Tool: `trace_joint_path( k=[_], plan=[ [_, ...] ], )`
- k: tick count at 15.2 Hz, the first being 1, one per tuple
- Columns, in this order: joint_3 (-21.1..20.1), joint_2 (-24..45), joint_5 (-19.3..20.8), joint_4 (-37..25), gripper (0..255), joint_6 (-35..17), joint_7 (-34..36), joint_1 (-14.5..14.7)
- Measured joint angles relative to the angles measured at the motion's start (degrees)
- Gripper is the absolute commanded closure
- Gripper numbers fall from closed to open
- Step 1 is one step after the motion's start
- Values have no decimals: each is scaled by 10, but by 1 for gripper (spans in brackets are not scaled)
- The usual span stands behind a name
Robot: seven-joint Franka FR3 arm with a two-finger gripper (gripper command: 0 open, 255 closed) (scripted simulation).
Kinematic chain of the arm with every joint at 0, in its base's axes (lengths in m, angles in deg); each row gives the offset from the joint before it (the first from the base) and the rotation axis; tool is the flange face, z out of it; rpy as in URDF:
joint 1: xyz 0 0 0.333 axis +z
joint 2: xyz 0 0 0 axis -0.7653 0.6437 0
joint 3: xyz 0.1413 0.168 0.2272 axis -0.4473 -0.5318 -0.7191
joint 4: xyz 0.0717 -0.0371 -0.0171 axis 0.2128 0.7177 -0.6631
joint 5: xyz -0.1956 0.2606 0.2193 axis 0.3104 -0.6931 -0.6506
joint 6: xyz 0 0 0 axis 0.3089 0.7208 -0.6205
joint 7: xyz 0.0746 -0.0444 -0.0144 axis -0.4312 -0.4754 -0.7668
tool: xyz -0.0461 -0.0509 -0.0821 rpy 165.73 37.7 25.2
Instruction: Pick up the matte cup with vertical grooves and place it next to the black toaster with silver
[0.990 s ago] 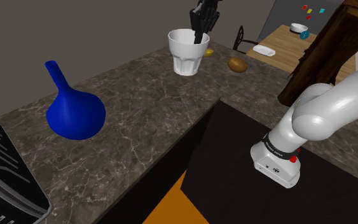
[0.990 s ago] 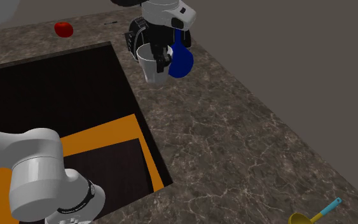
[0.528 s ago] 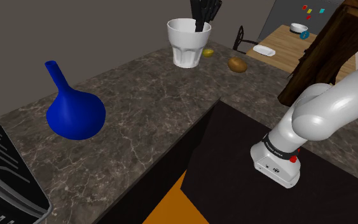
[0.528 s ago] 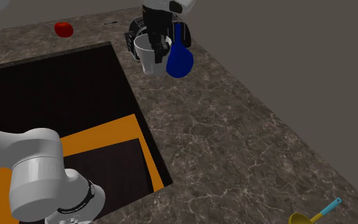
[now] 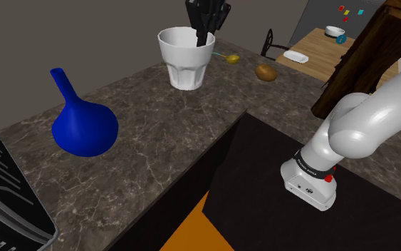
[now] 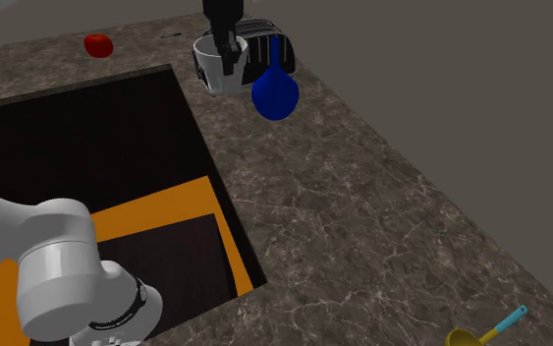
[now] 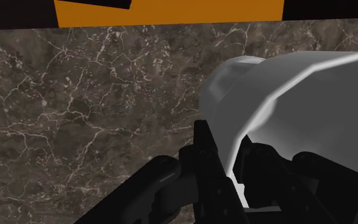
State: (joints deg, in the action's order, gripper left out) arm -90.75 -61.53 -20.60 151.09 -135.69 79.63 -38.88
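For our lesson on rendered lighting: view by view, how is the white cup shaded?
Shoulder view: the cup, clasped by the end effector, is bright white outside, dimmer inside. Second exterior view: light grey against the dark toaster. Wrist view: mostly grey shade, with a bright band along an edge.

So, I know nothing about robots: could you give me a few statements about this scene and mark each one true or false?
1. The gripper is clasping the white cup at its rim. True.
2. The white cup lies on its side on the counter. False: it is upright in the gripper's hold.
3. A blue vase stands on the counter. True.
4. The white cup is touching the black toaster. False: in the shoulder view they are well apart, with the blue vase standing between them.
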Motion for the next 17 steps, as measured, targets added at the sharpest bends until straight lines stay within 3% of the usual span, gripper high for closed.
trace_joint_path(
  k=[9, 14, 17],
  plan=[
    [-98, 113, 30, -110, 255, -24, 144, 42],
    [-146, 201, 79, -193, 255, -30, 229, 80],
    [-168, 269, 123, -268, 255, -19, 285, 118]
  ],
)
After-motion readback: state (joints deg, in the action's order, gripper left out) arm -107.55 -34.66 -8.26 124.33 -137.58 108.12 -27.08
